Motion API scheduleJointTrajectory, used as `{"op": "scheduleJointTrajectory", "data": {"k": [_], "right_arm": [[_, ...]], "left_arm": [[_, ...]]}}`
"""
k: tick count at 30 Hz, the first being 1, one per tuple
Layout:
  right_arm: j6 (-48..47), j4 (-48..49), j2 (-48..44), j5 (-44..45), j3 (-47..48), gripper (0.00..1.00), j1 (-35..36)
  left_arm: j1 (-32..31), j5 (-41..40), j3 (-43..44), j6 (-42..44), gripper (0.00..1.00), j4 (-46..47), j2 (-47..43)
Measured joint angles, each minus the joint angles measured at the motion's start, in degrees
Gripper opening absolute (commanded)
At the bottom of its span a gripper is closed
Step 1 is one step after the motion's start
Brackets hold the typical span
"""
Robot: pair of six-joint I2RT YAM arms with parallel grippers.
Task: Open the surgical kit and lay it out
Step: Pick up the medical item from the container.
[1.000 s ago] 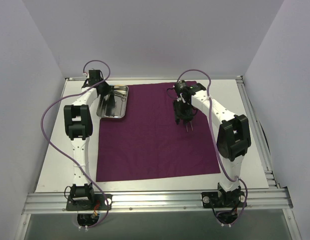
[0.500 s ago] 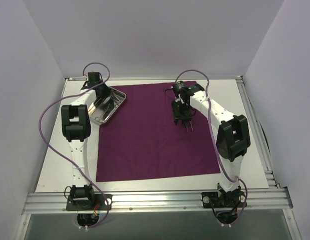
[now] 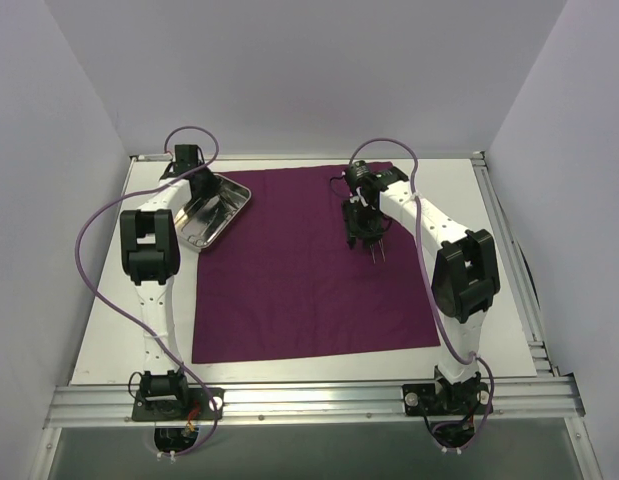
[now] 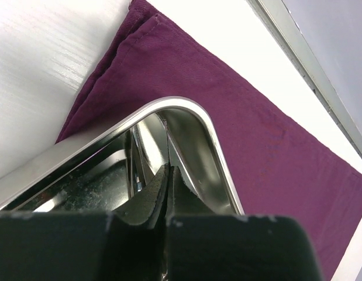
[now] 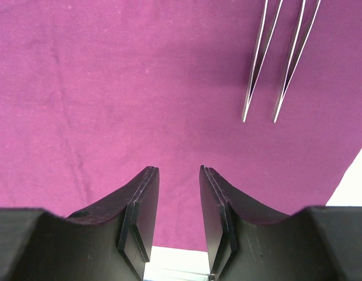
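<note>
The dark magenta-purple cloth [image 3: 309, 280] lies spread flat on the table. The steel tray [image 3: 217, 222] sits askew at the cloth's far left corner, partly on the cloth. My left gripper [image 3: 200, 187] is shut on a thin instrument inside the tray, near its far end; in the left wrist view the gripper [image 4: 168, 171] pinches it, with other thin instruments [image 4: 135, 167] dimly visible inside. Two slim tweezers [image 3: 377, 253] lie side by side on the cloth. My right gripper [image 3: 366, 232] hovers open and empty just behind them; the right wrist view shows the gripper [image 5: 179, 171] and the tweezers [image 5: 251, 93].
White table [image 3: 119, 320] shows to the left of the cloth and a strip [image 3: 489, 250] to its right. An aluminium frame rail [image 3: 309, 400] runs along the near edge. Purple cables loop over both arms. Walls enclose the table on three sides.
The tray has swung round from lying square to lying askew, its near end moving left. The right arm and the tweezers have barely moved.
</note>
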Motion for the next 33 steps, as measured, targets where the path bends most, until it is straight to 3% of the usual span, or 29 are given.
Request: {"op": "scheduleJointTrajectory", "data": {"k": [8, 23, 29, 33], "right_arm": [[-1.1, -0.2, 0.8, 0.0, 1.6, 0.35, 0.0], [-2.9, -0.4, 2.7, -2.1, 4.8, 0.37, 0.0], [-4.7, 0.7, 3.0, -10.2, 7.8, 0.39, -0.5], [-5.9, 3.4, 3.0, -20.4, 8.3, 0.45, -0.8]], "left_arm": [[0.0, 0.0, 0.4, 0.0, 0.02, -2.0, -0.9], [0.0, 0.3, 1.0, 1.8, 0.02, -5.6, -10.4], [0.0, 9.4, -1.7, 6.2, 0.02, -5.6, -17.5], [0.0, 22.6, -8.4, 7.2, 0.02, 0.5, -25.2]]}}
